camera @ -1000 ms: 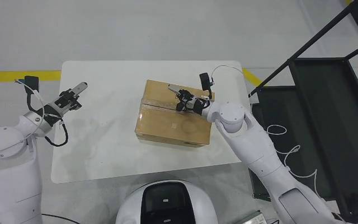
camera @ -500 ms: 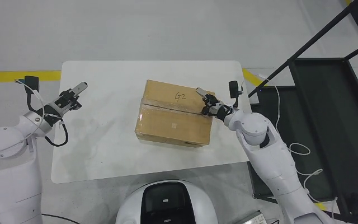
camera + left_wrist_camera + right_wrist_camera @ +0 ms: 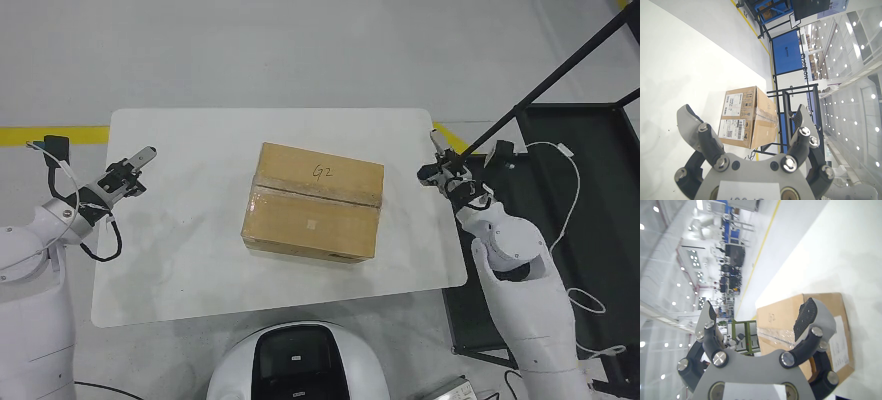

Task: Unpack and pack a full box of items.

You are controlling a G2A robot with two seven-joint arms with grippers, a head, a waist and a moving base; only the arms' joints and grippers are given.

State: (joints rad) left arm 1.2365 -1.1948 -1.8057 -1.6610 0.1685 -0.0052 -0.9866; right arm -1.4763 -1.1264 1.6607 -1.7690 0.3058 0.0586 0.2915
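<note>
A closed cardboard box [image 3: 313,201] stands in the middle of the white table [image 3: 180,270], its top seam taped and its side labelled. It shows in the left wrist view as the box [image 3: 748,117] and in the right wrist view as the box [image 3: 821,321]. My left gripper [image 3: 143,159] hovers over the table's left edge, open and empty, well apart from the box; its fingers [image 3: 691,121] spread wide. My right gripper [image 3: 436,160] hangs open at the table's right edge, off the box, nothing between its fingers [image 3: 806,317].
A black metal rack [image 3: 560,180] stands just right of the table, close to the right arm. Loose white cables [image 3: 560,290] hang there. A yellow floor line [image 3: 40,134] runs behind the table. Bare table surface lies left of and in front of the box.
My right gripper has pulled back from the box's top, moving right past the box to the table's right edge. The left arm has kept still. The box has not shifted.
</note>
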